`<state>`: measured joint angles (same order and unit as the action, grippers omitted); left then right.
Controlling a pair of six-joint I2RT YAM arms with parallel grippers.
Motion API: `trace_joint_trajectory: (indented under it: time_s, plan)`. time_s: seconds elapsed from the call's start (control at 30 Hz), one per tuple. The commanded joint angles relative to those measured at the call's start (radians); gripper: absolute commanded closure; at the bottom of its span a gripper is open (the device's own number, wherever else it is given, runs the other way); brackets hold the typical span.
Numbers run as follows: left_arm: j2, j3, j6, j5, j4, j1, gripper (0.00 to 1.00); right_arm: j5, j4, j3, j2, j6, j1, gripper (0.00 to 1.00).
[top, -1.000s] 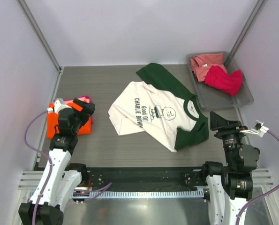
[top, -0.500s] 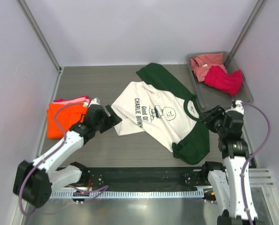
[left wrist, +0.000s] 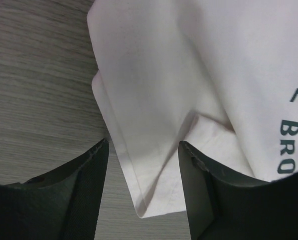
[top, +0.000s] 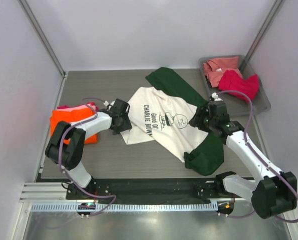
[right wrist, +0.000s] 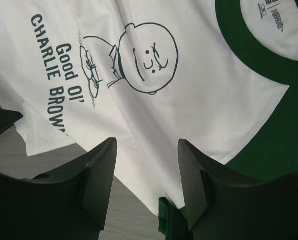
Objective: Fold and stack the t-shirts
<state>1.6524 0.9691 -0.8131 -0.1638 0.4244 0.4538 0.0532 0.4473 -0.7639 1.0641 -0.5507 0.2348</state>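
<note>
The cream t-shirt (top: 164,120) with dark green sleeves and Charlie Brown print lies spread on the table's middle. My left gripper (top: 122,121) is open at its left hem corner; in the left wrist view the folded cream corner (left wrist: 149,165) lies between the fingers (left wrist: 88,180). My right gripper (top: 205,119) is open over the shirt's right side near the collar; the right wrist view shows the print (right wrist: 138,55) and a green sleeve (right wrist: 284,130). An orange shirt (top: 68,125) with a pink one under it lies folded at the left. Salmon (top: 220,67) and crimson (top: 239,85) shirts lie in the tray.
A grey tray (top: 259,107) stands at the back right corner. Pale walls close in the table on three sides. The black rail with the arm bases runs along the near edge (top: 154,190).
Both arms have swung in from the table's sides to the cream shirt: the left gripper from the orange stack to the hem corner, the right to the collar side. The lower green sleeve has bunched up.
</note>
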Motion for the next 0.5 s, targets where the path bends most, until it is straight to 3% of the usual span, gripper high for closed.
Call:
trace_joint_trajectory:
  time_s: [0.0,0.13,0.23,0.27,0.47]
  plan:
    - [0.049,0.069,0.04,-0.031,0.069,-0.012,0.42,-0.127,-0.053,-0.057,0.046,0.023,0.049,0.42]
    - [0.107,0.076,0.06,-0.007,0.077,-0.049,0.52,-0.199,-0.05,-0.066,0.123,0.035,0.09,0.4]
    - [0.135,0.069,0.081,0.05,0.047,-0.11,0.77,-0.222,-0.061,-0.061,0.143,0.043,0.098,0.4]
    - [0.153,0.071,0.084,0.088,0.039,-0.147,0.97,-0.236,-0.065,-0.061,0.157,0.049,0.1,0.39]
    - [0.191,0.12,0.078,0.161,-0.024,-0.294,1.0,-0.283,-0.068,-0.081,0.223,0.066,0.101,0.39]
